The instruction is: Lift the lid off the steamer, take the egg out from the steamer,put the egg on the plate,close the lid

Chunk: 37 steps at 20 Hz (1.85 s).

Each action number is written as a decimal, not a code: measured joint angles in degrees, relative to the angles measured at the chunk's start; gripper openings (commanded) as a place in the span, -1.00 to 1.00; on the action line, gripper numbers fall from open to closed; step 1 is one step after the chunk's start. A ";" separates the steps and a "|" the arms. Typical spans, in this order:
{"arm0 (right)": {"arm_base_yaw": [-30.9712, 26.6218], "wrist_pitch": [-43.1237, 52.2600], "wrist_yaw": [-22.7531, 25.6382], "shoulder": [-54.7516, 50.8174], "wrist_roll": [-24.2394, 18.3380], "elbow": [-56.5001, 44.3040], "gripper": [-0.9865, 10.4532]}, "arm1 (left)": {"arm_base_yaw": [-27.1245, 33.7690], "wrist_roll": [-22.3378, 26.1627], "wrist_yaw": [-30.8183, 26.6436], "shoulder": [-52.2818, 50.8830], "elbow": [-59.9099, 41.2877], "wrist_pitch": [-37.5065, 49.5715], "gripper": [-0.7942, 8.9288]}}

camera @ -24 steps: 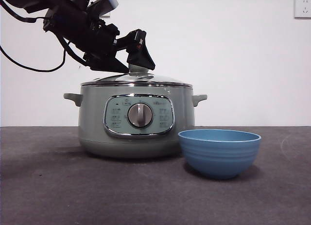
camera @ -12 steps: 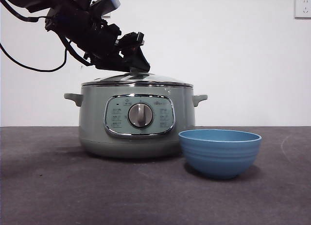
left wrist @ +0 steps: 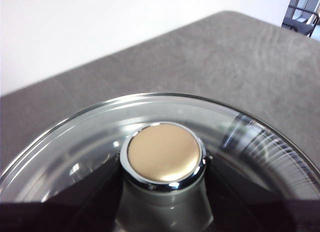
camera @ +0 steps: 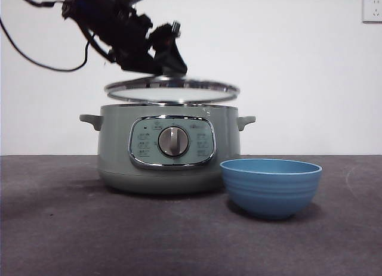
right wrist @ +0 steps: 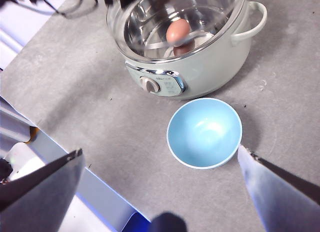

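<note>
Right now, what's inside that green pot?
One brown egg sits inside the steamer, seen through the clear lid, which the left gripper holds just above the rim. The front view shows only the pot's wall; beneath the egg is hard to make out.

Wall [camera: 298, 61]: plain white, evenly lit | socket [camera: 371, 8]: white, high on wall at right | counter [camera: 89, 228]: dark grey, faintly mottled, meets wall

A white wall socket [camera: 372, 8] sits above the grey table [camera: 71, 228].
</note>
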 measured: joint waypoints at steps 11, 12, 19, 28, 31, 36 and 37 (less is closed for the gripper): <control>0.55 11.96 0.00 1.95 4.26 0.00 0.22 | 1.95 -0.02 -0.02 -25.46 2.54 -16.81 -0.85; 1.57 13.88 0.00 3.04 5.31 0.00 0.22 | 2.36 -0.02 -0.04 -28.61 2.54 -19.08 -0.85; 12.76 28.26 6.01 15.17 11.28 0.11 0.22 | 2.54 0.00 -0.04 -43.58 2.54 -30.80 -0.85; 22.71 29.38 16.98 32.74 12.72 13.42 0.22 | 2.54 0.02 -0.07 -49.42 2.54 -37.92 -0.85; 25.00 28.06 20.92 40.04 12.72 21.35 0.21 | 2.54 0.02 -0.07 -51.06 2.54 -38.36 -0.85; 26.67 28.28 25.38 53.83 12.70 32.87 0.21 | 2.54 0.02 -0.07 -51.82 2.54 -39.28 -0.85; 26.77 28.85 25.53 56.11 12.70 34.25 0.21 | 2.54 0.02 -0.07 -51.82 2.54 -39.41 -0.85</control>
